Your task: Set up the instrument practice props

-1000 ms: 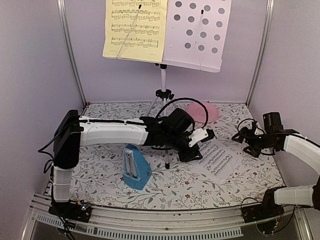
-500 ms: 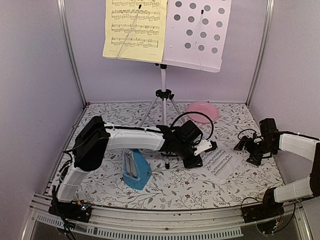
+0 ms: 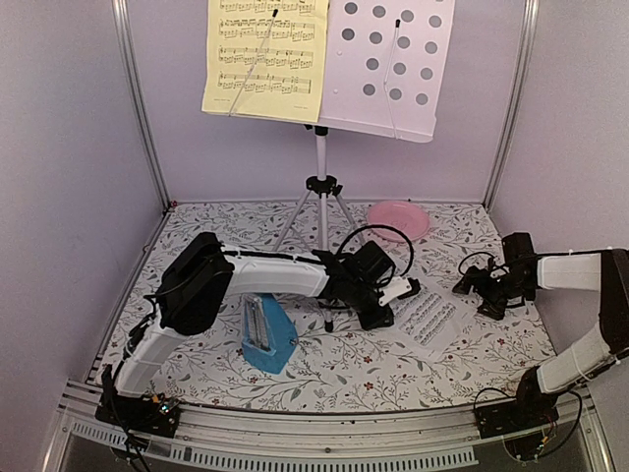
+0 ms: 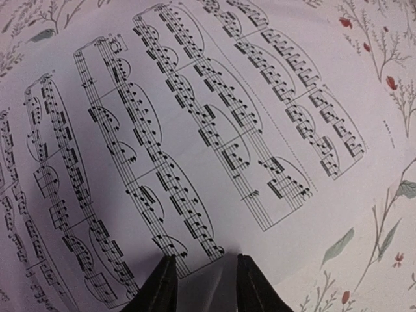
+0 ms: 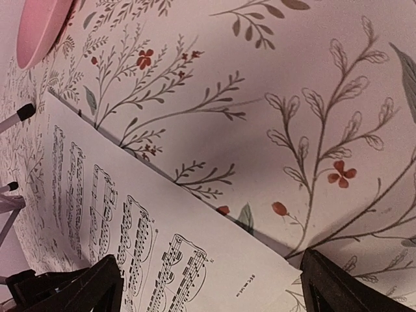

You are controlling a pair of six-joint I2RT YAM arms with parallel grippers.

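- The white sheet [image 4: 195, 130] lies flat on the floral cloth [image 3: 324, 374], its edge just under my left gripper [image 4: 206, 283]. The jaws stand narrow, with nothing pinched.
- One corner lies between the wide jaws of my right gripper [image 5: 211, 286].
- I judge this the pick-up step. Next I must raise an edge, grip it, then carry the sheet to the music stand [image 3: 393, 69], beside the yellow sheet [image 3: 265, 59].

A pink plate [image 3: 398, 218] sits at the back right of the floral-patterned worktop [image 3: 221, 224].

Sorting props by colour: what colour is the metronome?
The metronome is blue, clearest in the top view.
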